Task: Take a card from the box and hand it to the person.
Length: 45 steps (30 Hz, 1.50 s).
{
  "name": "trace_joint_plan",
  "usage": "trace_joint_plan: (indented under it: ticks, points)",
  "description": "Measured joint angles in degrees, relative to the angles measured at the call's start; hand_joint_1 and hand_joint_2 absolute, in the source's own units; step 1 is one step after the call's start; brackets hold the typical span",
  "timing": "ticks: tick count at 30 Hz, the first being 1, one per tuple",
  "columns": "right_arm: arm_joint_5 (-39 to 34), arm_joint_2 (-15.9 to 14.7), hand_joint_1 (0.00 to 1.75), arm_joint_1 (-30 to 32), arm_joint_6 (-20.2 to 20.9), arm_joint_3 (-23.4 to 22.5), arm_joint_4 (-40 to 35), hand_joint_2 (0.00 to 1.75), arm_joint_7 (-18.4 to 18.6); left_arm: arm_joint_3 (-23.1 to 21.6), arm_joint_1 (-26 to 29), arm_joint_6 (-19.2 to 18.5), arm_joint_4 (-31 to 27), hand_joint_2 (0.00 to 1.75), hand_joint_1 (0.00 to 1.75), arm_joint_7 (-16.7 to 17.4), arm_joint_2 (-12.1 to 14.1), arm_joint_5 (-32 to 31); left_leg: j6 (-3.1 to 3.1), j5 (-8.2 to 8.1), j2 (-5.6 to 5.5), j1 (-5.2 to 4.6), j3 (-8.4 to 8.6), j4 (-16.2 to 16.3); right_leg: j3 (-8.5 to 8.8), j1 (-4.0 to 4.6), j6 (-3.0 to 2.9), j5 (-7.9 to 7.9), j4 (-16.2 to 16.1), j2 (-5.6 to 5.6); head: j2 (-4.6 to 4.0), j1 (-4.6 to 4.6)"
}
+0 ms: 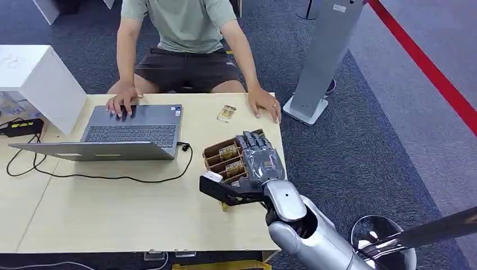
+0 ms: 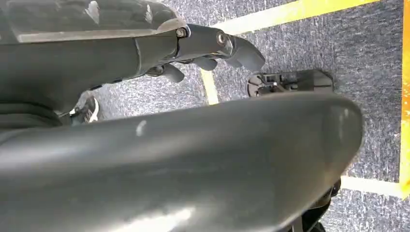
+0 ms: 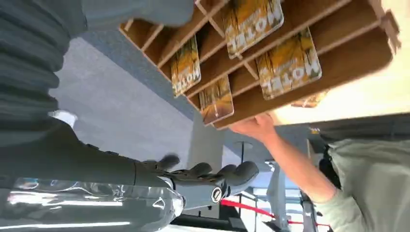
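Note:
A brown slotted card box (image 1: 215, 155) stands near the table's right edge with several yellow cards (image 1: 228, 151) upright in it. My right hand (image 1: 260, 157) hovers over the box's right side, fingers stretched forward, holding nothing. In the right wrist view the box (image 3: 338, 58) and its cards (image 3: 288, 65) are close, and the fingers (image 3: 208, 176) are spread apart from them. One card (image 1: 226, 113) lies flat on the table beside the person's hand (image 1: 264, 104). My left hand (image 2: 208, 48) hangs over the carpet with nothing in it.
The person (image 1: 185, 34) sits across the table (image 1: 112, 214), one hand on an open laptop (image 1: 132, 132). A black cable (image 1: 112, 177) loops across the tabletop. A white box (image 1: 39, 79) stands at the far left, and a grey stand (image 1: 320, 62) is on the floor at right.

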Motion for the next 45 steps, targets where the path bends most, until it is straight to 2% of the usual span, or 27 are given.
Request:
trace_joint_plan:
  ticks: [1,4,15,20,30,32,39,45]
  points:
    - [-0.06,0.00,1.03,0.02,0.13,0.55,0.00,1.75,0.50,-0.02,-0.01,0.00,0.00,0.00,0.00,0.00,0.00,0.02,0.00,0.00,0.00,0.00,0.00,0.00,0.00,0.00,0.00,0.00,0.00,0.00,0.00,0.07]
    - [-0.50,-0.02,1.03,0.23,0.13,1.92,-0.17,1.75,1.38,-0.04,0.01,0.00,0.00,0.00,0.00,0.13,0.00,0.07,0.00,0.00,0.00,0.00,0.01,0.00,0.00,0.00,0.00,0.00,-0.01,0.00,0.00,0.11]
    - [-1.36,-0.09,0.98,1.68,-0.22,4.39,-0.26,1.75,2.16,-0.09,0.03,0.02,0.00,0.00,0.00,0.39,0.02,0.26,0.00,0.00,0.00,0.00,0.02,0.00,0.00,0.00,0.00,0.00,-0.01,0.01,0.00,-0.04]
    - [-1.35,-0.07,0.77,1.72,-0.24,4.76,-0.20,1.75,2.14,-0.09,0.03,0.04,0.00,0.00,0.00,0.44,0.02,0.31,0.00,0.00,0.00,0.00,0.02,0.00,0.00,0.00,0.00,0.00,-0.01,0.01,0.00,0.07]
    - [-2.62,0.48,0.77,1.68,-1.07,6.10,2.93,1.75,1.40,-0.11,0.03,0.11,0.00,0.00,0.00,1.11,0.02,0.35,0.00,0.00,0.00,0.00,0.01,0.00,0.00,0.00,0.00,0.00,-0.01,0.01,0.00,-0.02]
    - [-2.78,0.55,0.82,1.67,-1.29,6.27,3.67,1.75,1.35,-0.11,0.03,0.11,0.00,0.00,0.00,1.14,0.02,0.31,0.00,0.00,0.00,0.00,0.01,0.00,0.00,0.00,0.00,0.00,-0.01,0.01,0.00,-0.04]
    - [-2.97,0.63,0.75,1.70,-2.29,6.80,5.94,1.75,1.33,-0.11,0.03,0.11,0.00,0.00,0.00,1.16,0.00,0.22,0.00,0.00,0.00,0.00,0.01,0.00,0.00,0.00,0.00,0.00,-0.01,0.01,0.00,0.09]
    - [-3.17,0.63,0.79,1.71,-3.17,6.84,7.43,1.75,1.42,-0.20,0.03,0.07,0.00,0.00,0.00,1.09,0.02,0.09,0.00,0.00,0.00,0.00,0.02,0.00,-0.01,0.00,0.00,0.00,-0.01,0.01,0.00,0.00]
